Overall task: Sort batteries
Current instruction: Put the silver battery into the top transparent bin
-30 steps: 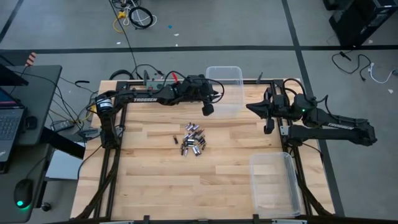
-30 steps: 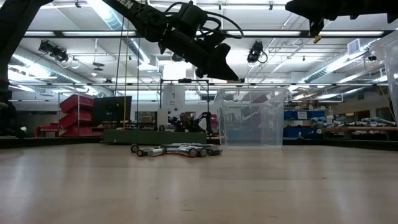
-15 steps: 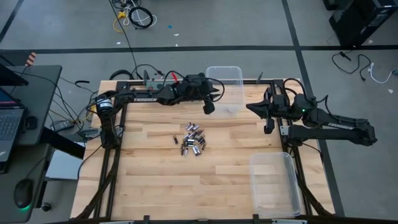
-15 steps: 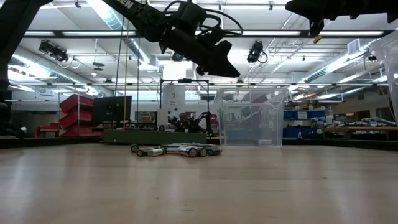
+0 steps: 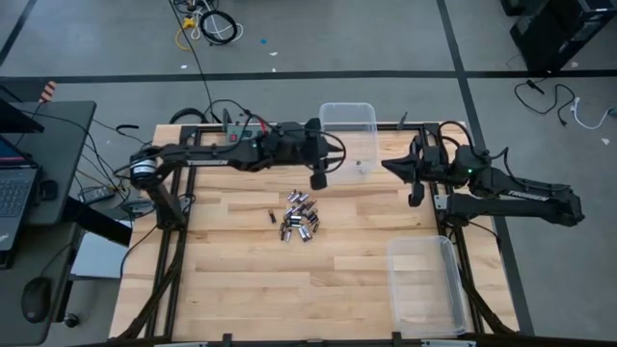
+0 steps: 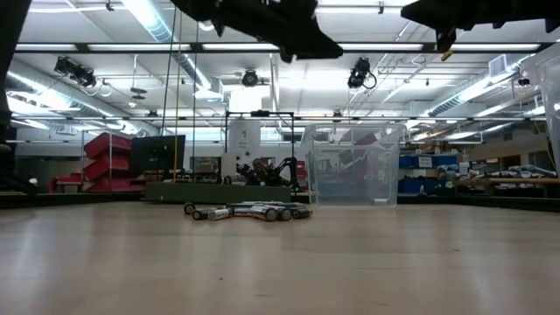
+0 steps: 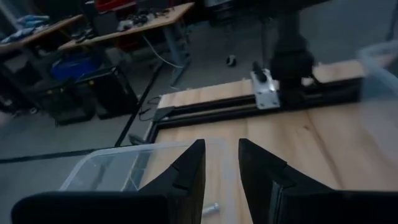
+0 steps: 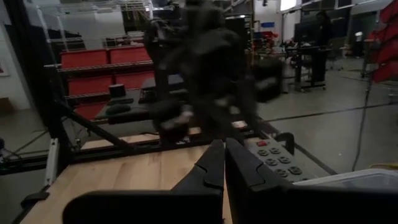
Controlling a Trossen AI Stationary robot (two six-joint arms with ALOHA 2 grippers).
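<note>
The batteries (image 5: 300,217) lie in a loose pile of small silvery and dark cells at the table's middle, resting on their sides; in the low view the batteries (image 6: 249,211) form a low row. My left gripper (image 5: 318,178) hangs open high above the table, by the near left corner of the far clear bin (image 5: 347,135). It holds nothing. In the left wrist view my left gripper (image 7: 221,168) looks down at the far clear bin (image 7: 118,168), where one small battery (image 7: 210,208) lies on the floor. My right gripper (image 5: 416,196) waits shut near the right edge, raised.
A second clear bin (image 5: 429,284) stands at the table's near right corner. A grey power strip (image 6: 219,191) lies along the far edge behind the pile. The black frame rails (image 5: 178,241) border the table. Bare wood surrounds the pile on the near and left sides.
My left gripper has risen, climbing to the top of the low view, and drifted a little toward the table's near edge while its arm stretched out lower along the far edge. The battery pile and my right arm have kept still.
</note>
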